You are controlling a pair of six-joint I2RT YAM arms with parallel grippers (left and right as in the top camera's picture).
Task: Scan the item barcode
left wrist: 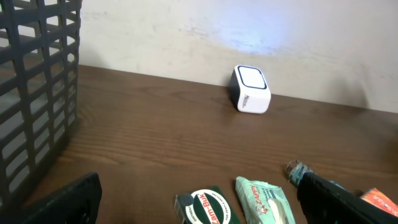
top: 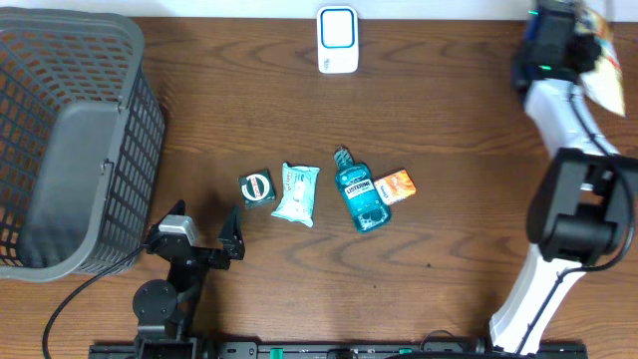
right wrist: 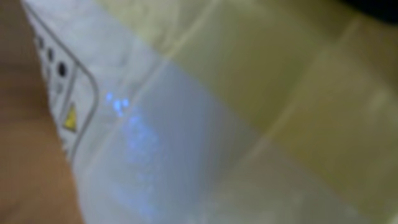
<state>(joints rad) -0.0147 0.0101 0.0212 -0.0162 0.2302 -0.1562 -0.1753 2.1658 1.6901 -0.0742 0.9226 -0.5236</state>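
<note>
The white scanner (top: pixel 338 40) with a dark-rimmed white face stands at the table's far middle and also shows in the left wrist view (left wrist: pixel 251 89). At the far right, my right gripper (top: pixel 580 40) is shut on a yellow and white packet (top: pixel 604 70). That packet (right wrist: pixel 205 124) fills the right wrist view, blurred, with a bluish glow on it, and hides the fingers. My left gripper (top: pixel 206 215) rests open near the front edge, with nothing between its fingers (left wrist: pixel 68 200).
A grey basket (top: pixel 70 140) stands at the left. Mid-table lie a green Zam-Buk tin (top: pixel 257 187), a Zappy wipes pack (top: pixel 297 192), a blue Listerine bottle (top: pixel 360 191) and a small orange box (top: pixel 396 186).
</note>
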